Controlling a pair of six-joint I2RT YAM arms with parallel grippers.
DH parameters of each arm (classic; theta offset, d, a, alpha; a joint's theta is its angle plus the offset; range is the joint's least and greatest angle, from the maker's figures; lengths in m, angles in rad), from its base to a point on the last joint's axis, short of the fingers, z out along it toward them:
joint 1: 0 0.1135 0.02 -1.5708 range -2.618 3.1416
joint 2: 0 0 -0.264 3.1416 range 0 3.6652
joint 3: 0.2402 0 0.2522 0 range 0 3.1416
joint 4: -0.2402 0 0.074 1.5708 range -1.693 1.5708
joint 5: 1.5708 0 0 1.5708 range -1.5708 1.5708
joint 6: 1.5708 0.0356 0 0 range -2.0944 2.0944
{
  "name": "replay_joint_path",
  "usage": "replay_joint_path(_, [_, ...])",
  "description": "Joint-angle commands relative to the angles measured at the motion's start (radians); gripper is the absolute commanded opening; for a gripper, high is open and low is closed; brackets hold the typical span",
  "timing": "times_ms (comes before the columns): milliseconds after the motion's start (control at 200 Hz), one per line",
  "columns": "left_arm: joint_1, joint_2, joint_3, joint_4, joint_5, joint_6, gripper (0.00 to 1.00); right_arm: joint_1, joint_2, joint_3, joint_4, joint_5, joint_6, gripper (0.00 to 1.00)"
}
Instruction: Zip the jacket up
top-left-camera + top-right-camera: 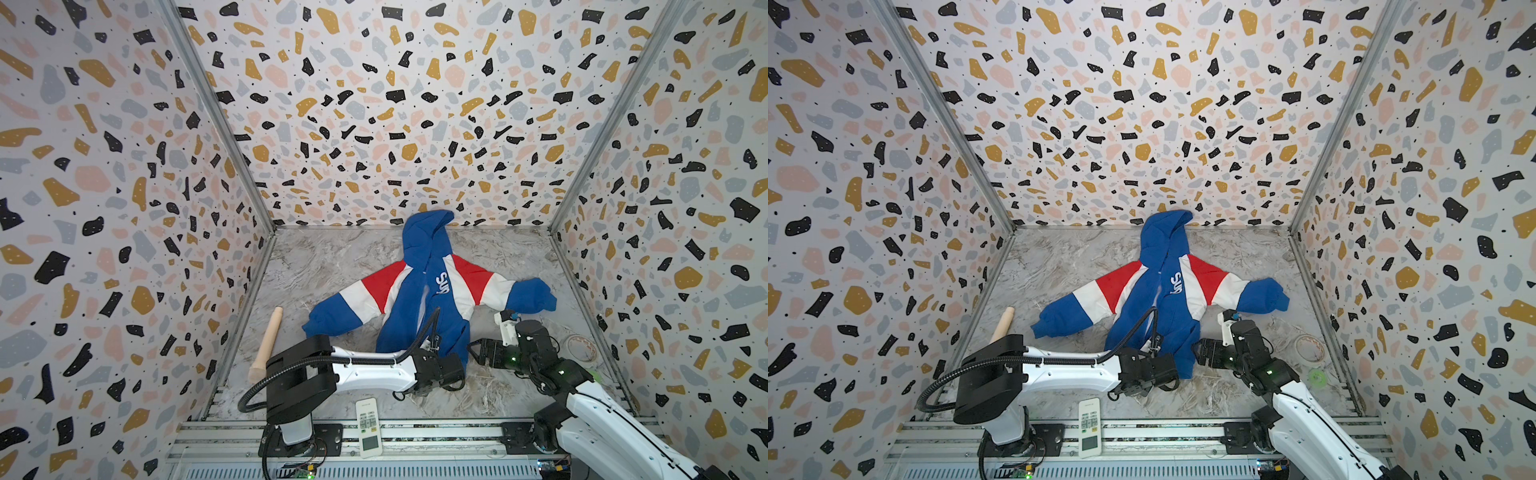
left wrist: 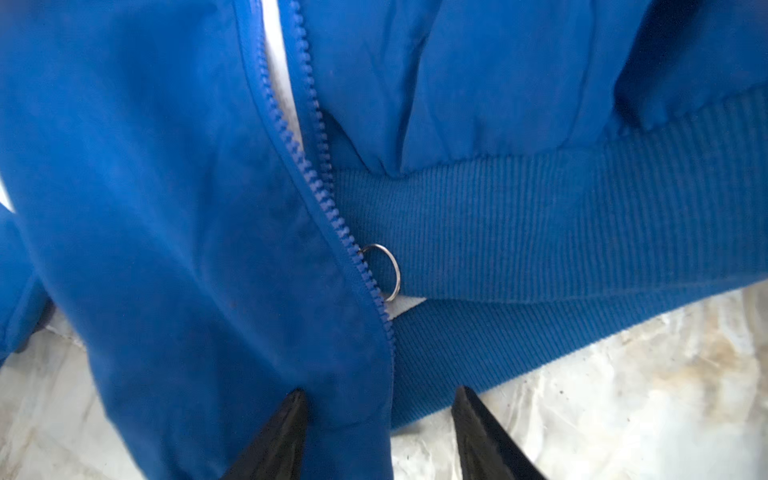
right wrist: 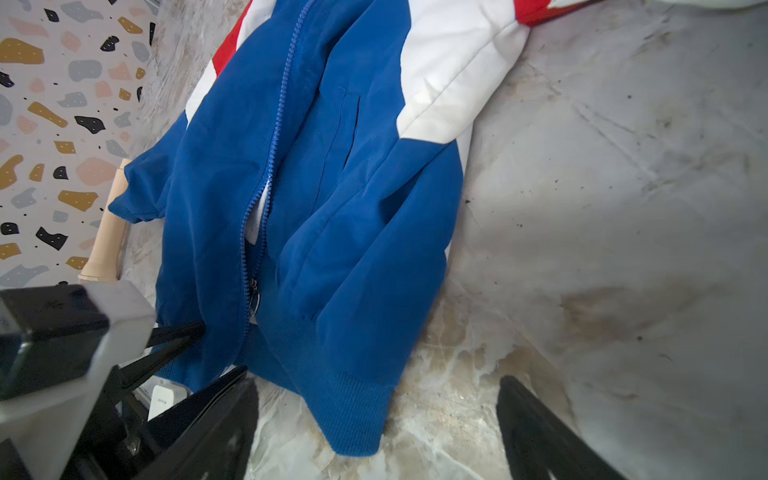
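Observation:
The jacket [image 1: 419, 299] lies spread on the marble table with its hood to the far wall, blue body, red and white sleeves. Its zipper is open most of the way; a metal ring pull [image 2: 388, 270] sits low near the ribbed hem. My left gripper [image 2: 380, 397] is at the hem, fingers apart, straddling the bottom edge of one front panel. In both top views it sits at the hem [image 1: 457, 369]. My right gripper [image 3: 374, 378] stands open just right of it [image 1: 473, 351], with the other panel's hem corner [image 3: 357, 432] lying between its fingers, untouched.
A wooden rolling pin [image 1: 268, 343] lies by the left wall. A white remote [image 1: 368, 428] rests at the front rail. A tape roll [image 1: 579, 347] and a small green object [image 1: 1318, 377] sit near the right wall. Patterned walls close three sides.

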Motion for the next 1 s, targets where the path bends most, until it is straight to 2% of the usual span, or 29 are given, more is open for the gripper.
replay_joint_path(0, [-0.005, -0.014, -0.02, -0.007, 0.0, -0.034, 0.58, -0.004, 0.01, -0.003, 0.005, -0.006, -0.019, 0.91])
replay_joint_path(265, [-0.004, -0.025, -0.077, -0.006, -0.007, -0.079, 0.49, -0.004, 0.042, 0.005, 0.014, -0.012, -0.023, 0.9])
replay_joint_path(410, [-0.004, -0.052, -0.111, 0.034, 0.011, -0.087, 0.2, -0.004, 0.049, 0.013, 0.004, -0.001, -0.028, 0.9])
replay_joint_path(511, [-0.002, -0.099, -0.14, 0.084, 0.027, -0.085, 0.09, -0.003, 0.049, 0.018, 0.01, -0.004, -0.028, 0.89])
replay_joint_path(551, [0.002, -0.133, -0.159, 0.119, 0.043, -0.076, 0.02, -0.004, 0.05, 0.018, 0.021, -0.027, -0.034, 0.89])
replay_joint_path(671, [0.03, -0.342, -0.282, 0.315, 0.139, -0.035, 0.0, 0.005, 0.08, 0.04, 0.042, -0.123, -0.061, 0.87])
replay_joint_path(796, [0.185, -0.631, -0.506, 0.532, 0.303, -0.048, 0.0, 0.056, 0.108, 0.087, 0.026, -0.11, -0.07, 0.86])
replay_joint_path(901, [0.297, -0.839, -0.63, 0.58, 0.354, -0.041, 0.0, 0.129, 0.143, 0.109, 0.06, -0.077, -0.022, 0.85])
replay_joint_path(996, [0.368, -0.937, -0.695, 0.579, 0.399, -0.023, 0.0, 0.233, 0.201, 0.108, 0.144, -0.054, 0.046, 0.83])
